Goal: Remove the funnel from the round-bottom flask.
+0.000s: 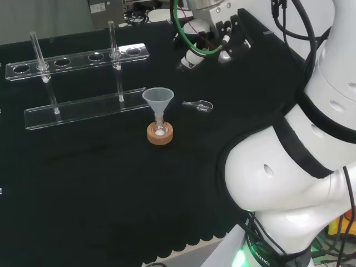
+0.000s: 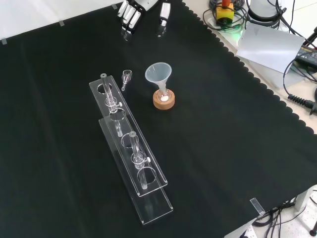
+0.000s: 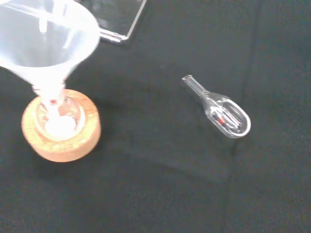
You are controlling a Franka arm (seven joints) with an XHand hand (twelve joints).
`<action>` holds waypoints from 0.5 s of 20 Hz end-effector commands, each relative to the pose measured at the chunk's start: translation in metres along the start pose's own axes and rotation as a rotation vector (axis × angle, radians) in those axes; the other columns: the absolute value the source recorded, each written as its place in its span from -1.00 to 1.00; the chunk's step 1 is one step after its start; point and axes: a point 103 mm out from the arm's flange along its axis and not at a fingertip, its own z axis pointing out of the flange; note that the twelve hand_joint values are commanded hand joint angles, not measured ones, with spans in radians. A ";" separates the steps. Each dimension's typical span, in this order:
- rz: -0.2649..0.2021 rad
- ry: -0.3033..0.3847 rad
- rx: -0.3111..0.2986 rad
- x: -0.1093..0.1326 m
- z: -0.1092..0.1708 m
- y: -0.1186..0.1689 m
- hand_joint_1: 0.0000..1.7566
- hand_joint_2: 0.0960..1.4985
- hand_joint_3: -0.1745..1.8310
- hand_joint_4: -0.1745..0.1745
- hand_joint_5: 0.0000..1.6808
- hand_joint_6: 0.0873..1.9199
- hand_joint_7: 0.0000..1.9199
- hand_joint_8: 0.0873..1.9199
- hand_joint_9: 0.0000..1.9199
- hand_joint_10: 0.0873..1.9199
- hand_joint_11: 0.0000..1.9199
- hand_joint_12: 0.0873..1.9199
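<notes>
Clear funnel [image 2: 158, 73] well below hand [image 2: 132, 14]

One clear plastic cone-shaped funnel [image 2: 158, 74], one small round-bottom glass flask [image 2: 164, 96], one round cork ring stand [image 2: 164, 101], one small clear glass scoop [image 2: 126, 77], one clear acrylic test-tube rack [image 2: 130, 144], two clear glass tubes [image 1: 36, 49] in it.

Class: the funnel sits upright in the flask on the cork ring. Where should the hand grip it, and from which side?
Grip the funnel by its wide cone, from above. Its stem stands in the flask, so it should lift straight out. The hand is apart.
</notes>
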 end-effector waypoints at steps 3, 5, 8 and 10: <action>-0.051 0.013 0.053 0.026 -0.004 0.004 -0.43 0.22 -1.00 -0.16 -0.75 -1.00 -0.90 -0.33 -0.63 -0.34 -0.62 0.47; -0.062 0.015 0.079 0.030 -0.002 0.007 -0.44 0.21 -1.00 -0.16 -0.77 -1.00 -0.92 -0.33 -0.65 -0.33 -0.63 0.48; -0.082 0.019 0.108 0.036 0.003 0.011 -0.46 0.19 -1.00 -0.15 -0.82 -1.00 -0.97 -0.33 -0.70 -0.30 -0.64 0.49; -0.094 0.036 0.115 0.039 0.007 0.013 -0.47 0.18 -1.00 -0.14 -0.85 -1.00 -0.99 -0.33 -0.73 -0.29 -0.65 0.50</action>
